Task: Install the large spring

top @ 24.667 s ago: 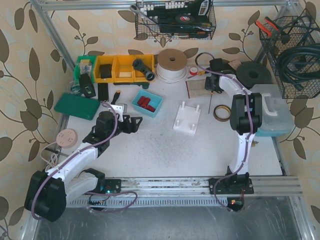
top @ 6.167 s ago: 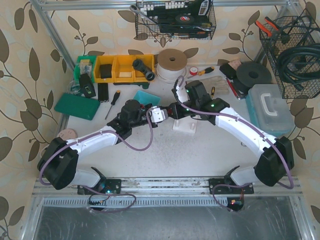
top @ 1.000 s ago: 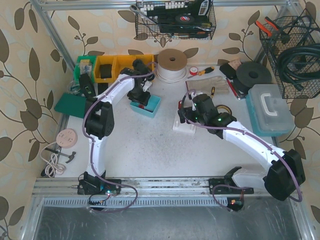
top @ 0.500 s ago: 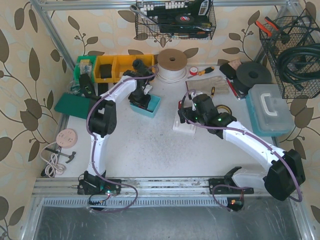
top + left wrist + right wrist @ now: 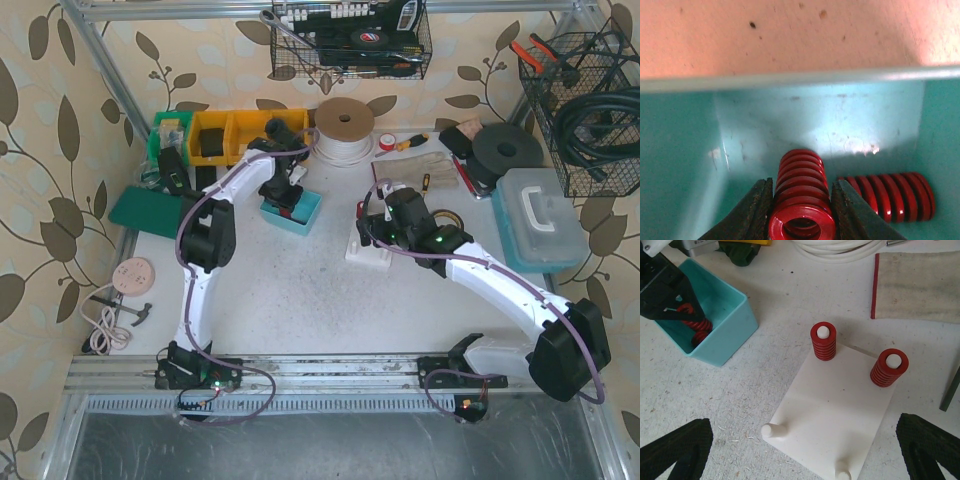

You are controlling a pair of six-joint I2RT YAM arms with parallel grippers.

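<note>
My left gripper (image 5: 287, 197) is down inside the teal bin (image 5: 312, 216). In the left wrist view its jaws (image 5: 801, 215) press both sides of a red large spring (image 5: 801, 197). A second red spring (image 5: 890, 195) lies to its right on the bin floor. The white base plate (image 5: 372, 247) lies right of the bin. In the right wrist view two red springs (image 5: 823, 342) (image 5: 888, 368) sit on its far pegs, and two near pegs (image 5: 771, 430) (image 5: 842, 472) are bare. My right gripper (image 5: 805, 450) is open wide and empty above the plate.
A white cable spool (image 5: 343, 125) and yellow bins (image 5: 235, 135) stand behind the teal bin. A tape roll (image 5: 445, 224) and a clear lidded box (image 5: 540, 225) lie right of the plate. A cloth (image 5: 920, 285) lies behind the plate. A green case (image 5: 155, 212) is at the left.
My left gripper has moved down into the teal bin. The right arm has moved above the plate, and the plate has not moved.
</note>
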